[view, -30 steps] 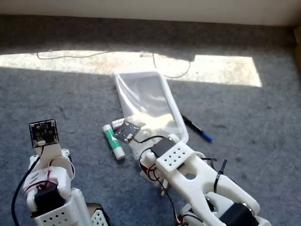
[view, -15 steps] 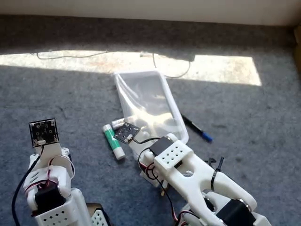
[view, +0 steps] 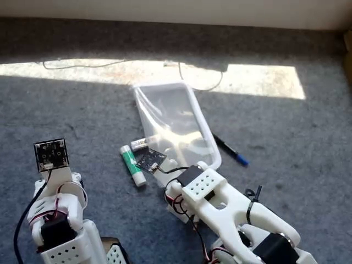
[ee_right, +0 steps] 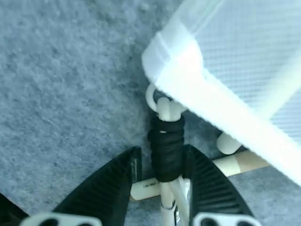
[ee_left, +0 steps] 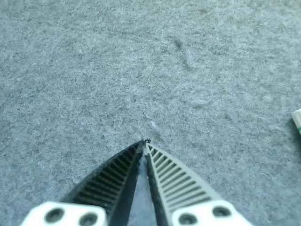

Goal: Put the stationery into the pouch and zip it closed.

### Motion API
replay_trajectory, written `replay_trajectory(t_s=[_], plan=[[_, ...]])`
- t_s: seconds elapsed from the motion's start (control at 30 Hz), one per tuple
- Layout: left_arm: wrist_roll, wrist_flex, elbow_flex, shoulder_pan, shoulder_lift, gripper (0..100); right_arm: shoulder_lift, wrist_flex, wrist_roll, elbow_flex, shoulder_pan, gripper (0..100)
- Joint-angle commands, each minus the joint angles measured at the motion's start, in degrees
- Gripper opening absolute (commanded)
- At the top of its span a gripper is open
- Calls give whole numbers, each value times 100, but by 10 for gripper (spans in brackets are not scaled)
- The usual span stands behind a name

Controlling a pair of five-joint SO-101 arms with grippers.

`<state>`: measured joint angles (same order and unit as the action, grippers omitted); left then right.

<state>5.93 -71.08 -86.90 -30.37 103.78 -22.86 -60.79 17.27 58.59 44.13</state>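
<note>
At the pouch's near corner, the right pincer [ee_right: 161,149] stands with its two black fingers [ee_right: 113,183] apart, one on each side of a short black-wrapped piece [ee_right: 165,146] that hangs from a white loop at that corner. One finger looks to be touching the piece, while a thin gap shows at the other, so it is not clamped. The pouch [view: 170,118] is translucent white with a thick white edge band [ee_right: 188,61], and it lies flat on the grey carpeted worktop [view: 297,181], reaching away from the right arm [view: 220,203]. Just beside the pouch's near end, on the side toward the left arm [view: 55,209], lies a green glue stick [view: 132,162] with a white cap, close to the pouch but apart from it. On the pouch's other long side, near its near corner, lies a black pen [view: 231,150] with a blue end. Close to the black-wrapped piece a pale rod [ee_right: 235,162] lies under the pouch's edge; what it is cannot be told. Well apart from the pouch, the left pincer [ee_left: 145,142] hangs over bare carpet with its ribbed fingers [ee_left: 174,174] together, the tips meeting. Beyond the pouch's far end a thin cable [view: 181,71] crosses a sunlit strip [view: 264,82] of the carpet.
</note>
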Motion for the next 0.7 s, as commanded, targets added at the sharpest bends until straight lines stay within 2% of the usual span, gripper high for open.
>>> replay_trajectory(t_s=[0.0, 0.17, 0.27, 0.47, 0.57, 0.67], plan=[[-18, 105, 66, -22, 57, 8, -66, 57, 53, -4, 40, 126], [-18, 105, 66, -22, 57, 8, -75, 48, 53, -4, 31, 21], [-18, 97, 110, -22, 57, 8, -338, 48, 53, -13, -145, 16], [-26, 79, 391, -31, 57, 11, -1789, -453, 35, -163, -470, 15], [-53, 79, 409, -22, 48, 91, -2501, -734, 18, -233, -470, 15], [-79, 62, 400, -13, 48, 248, -3020, -760, 9, -224, -470, 15]])
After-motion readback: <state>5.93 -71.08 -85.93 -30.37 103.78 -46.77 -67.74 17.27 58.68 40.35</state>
